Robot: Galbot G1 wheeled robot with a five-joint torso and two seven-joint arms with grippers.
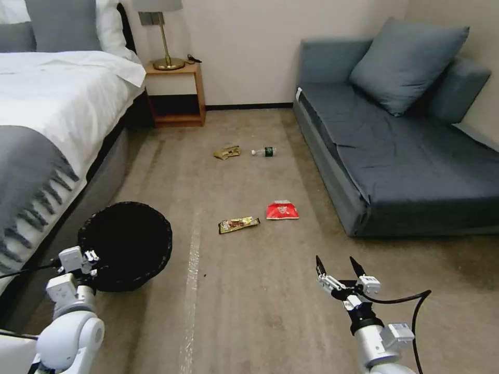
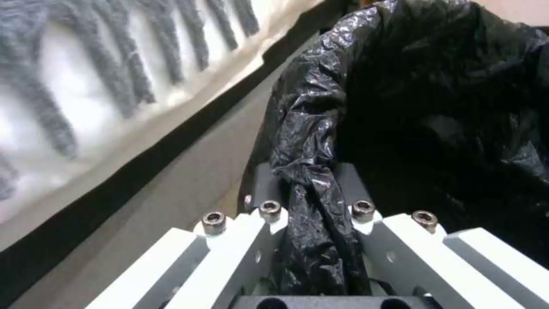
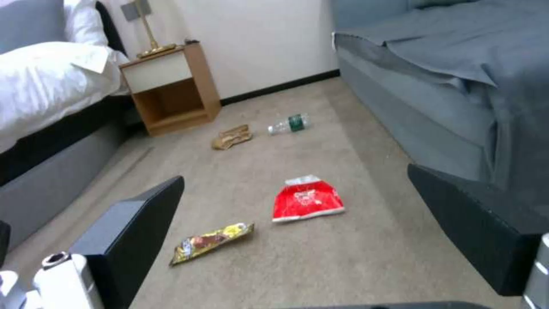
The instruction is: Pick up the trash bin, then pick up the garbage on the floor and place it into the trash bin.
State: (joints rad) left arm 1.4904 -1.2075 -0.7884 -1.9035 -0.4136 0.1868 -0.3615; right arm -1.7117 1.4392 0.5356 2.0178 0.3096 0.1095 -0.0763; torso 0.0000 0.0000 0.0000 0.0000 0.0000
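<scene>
Left gripper (image 1: 96,262), near left: jaws clamped on the bag-covered rim of the bin (image 1: 127,244), confirmed in the left wrist view, where the black liner is pinched between the fingers (image 2: 269,184). The bin sits at the near left, just beside the bed (image 1: 47,119); whether its base touches the floor (image 1: 249,291) cannot be told. Its liner is crinkled black plastic.

Right gripper (image 1: 340,270), near right: held above bare floor, jaws apart, nothing between them. The right wrist view shows both dark fingers (image 3: 131,223) spread wide, the litter lying on the floor beyond them.

Litter on the floor, between bed and sofa (image 1: 405,156), near to far:
- Candy wrapper (image 1: 238,224), gold-brown, flat, mid-floor, ahead of the right gripper and to the right of the bin.
- Red bag (image 1: 282,210), flat, just right of the candy wrapper and apart from it.
- Tan paper (image 1: 226,152), crumpled, farther off, toward the nightstand (image 1: 175,93).
- Bottle (image 1: 264,151), clear with dark green label, on its side, just right of the tan paper and apart from it.

All four pieces lie well apart from the bin and from both grippers.

Far left: the nightstand stands against the wall beside the bed, carrying a lamp (image 1: 163,31). Right: the sofa carries a cushion (image 1: 405,62).
</scene>
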